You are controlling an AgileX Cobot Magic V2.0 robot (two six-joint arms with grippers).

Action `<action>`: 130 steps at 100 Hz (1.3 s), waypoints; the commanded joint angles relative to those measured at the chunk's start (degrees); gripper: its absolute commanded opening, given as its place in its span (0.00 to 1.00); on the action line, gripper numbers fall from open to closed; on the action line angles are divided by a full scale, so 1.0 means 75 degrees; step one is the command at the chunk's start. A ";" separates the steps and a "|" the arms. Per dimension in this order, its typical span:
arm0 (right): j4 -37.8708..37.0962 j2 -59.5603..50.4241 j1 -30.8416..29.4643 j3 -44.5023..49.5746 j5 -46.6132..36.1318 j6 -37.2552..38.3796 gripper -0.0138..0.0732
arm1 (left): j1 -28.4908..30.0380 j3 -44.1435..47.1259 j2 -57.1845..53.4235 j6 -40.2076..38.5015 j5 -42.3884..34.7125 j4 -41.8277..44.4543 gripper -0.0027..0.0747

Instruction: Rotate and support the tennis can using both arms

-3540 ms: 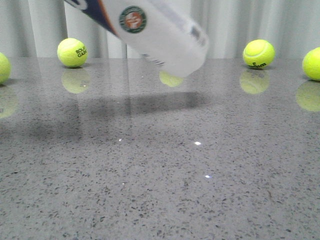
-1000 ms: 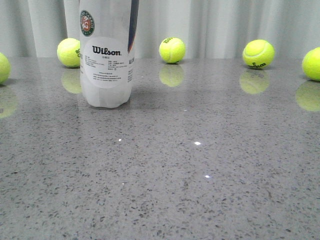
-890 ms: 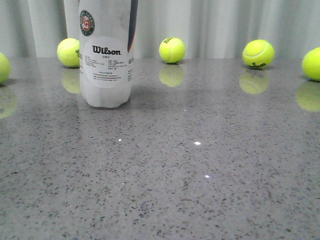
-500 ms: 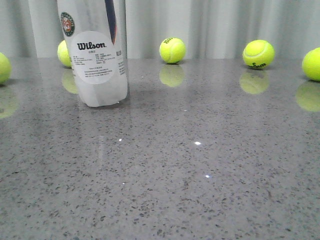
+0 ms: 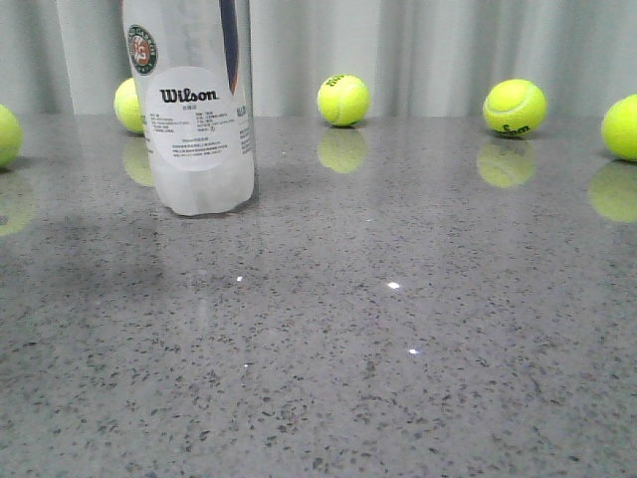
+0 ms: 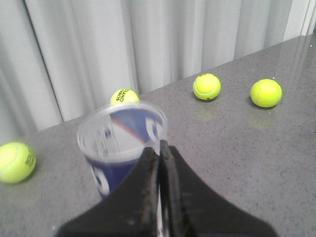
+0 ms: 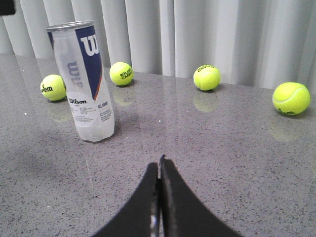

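Observation:
The tennis can (image 5: 199,119) stands upright on the grey table, left of middle, with its white Wilson label facing the front camera. It also shows in the right wrist view (image 7: 86,84), where its silver rim is free of any gripper. My left gripper (image 6: 160,147) is shut and looks down on the can's open top (image 6: 118,143); its tips overlap the near rim in that view. My right gripper (image 7: 159,160) is shut and empty, low over the table and well apart from the can. No gripper shows in the front view.
Several yellow-green tennis balls lie along the back of the table (image 5: 398,329) by the curtain: one (image 5: 343,100), one (image 5: 515,107), one at the right edge (image 5: 622,126). Another (image 5: 127,105) sits behind the can. A dark shape (image 7: 7,6) cuts the right wrist view's corner.
The can came down from tilted in the air to standing on the table. It then leaned a little left, and now stands a little straighter.

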 commanded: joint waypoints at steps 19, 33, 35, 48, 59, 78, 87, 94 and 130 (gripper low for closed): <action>0.0005 0.0077 -0.0039 -0.0201 -0.0581 -0.0005 0.09 | 0.0015 0.2051 -0.2039 -0.0059 -0.1394 -0.0232 0.01; 0.0005 0.0077 -0.0039 -0.0201 -0.0581 -0.0005 0.09 | 0.0034 0.2910 -0.3014 -0.0059 -0.1448 -0.0233 0.01; 0.0005 0.0077 -0.0039 -0.0201 -0.0581 -0.0005 0.09 | 0.0053 0.3017 -0.3142 -0.0059 -0.1467 -0.0233 0.01; 0.0005 0.0077 -0.0039 -0.0201 -0.0581 -0.0005 0.09 | 0.0537 0.3643 -0.3911 -0.0059 -0.1723 -0.0244 0.01; 0.0005 0.0077 -0.0039 -0.0201 -0.0581 -0.0005 0.09 | 0.1176 0.4242 -0.4259 -0.0059 -0.1736 -0.0244 0.01; 0.0005 0.0077 -0.0039 -0.0201 -0.0581 -0.0005 0.09 | 0.2324 0.5219 -0.4455 -0.0059 -0.2019 -0.0244 0.01; 0.0005 0.0077 -0.0039 -0.0201 -0.0581 -0.0005 0.09 | 0.2615 0.5721 -0.4889 -0.0059 -0.2223 -0.0244 0.01; 0.0005 0.0077 -0.0039 -0.0201 -0.0581 -0.0005 0.09 | 0.2924 0.6136 -0.5435 -0.0059 -0.2300 -0.0244 0.01; 0.0005 0.0087 -0.0039 -0.0201 -0.0580 -0.0005 0.09 | 0.4168 0.7153 -0.7617 -0.0326 -0.1291 0.0754 0.01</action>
